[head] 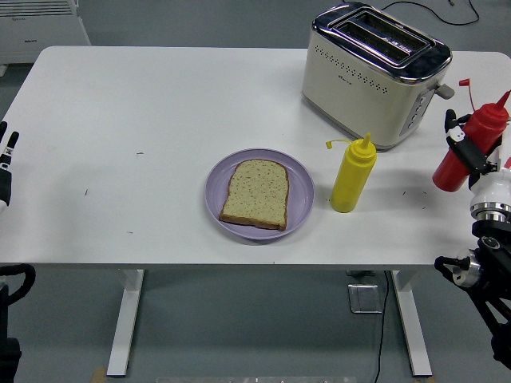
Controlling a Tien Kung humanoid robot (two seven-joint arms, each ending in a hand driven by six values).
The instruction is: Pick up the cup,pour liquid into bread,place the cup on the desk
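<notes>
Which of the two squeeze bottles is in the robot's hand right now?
The red squeeze bottle, gripped by the right hand at the table's right edge. The yellow squeeze bottle stands untouched beside the purple plate.
</notes>
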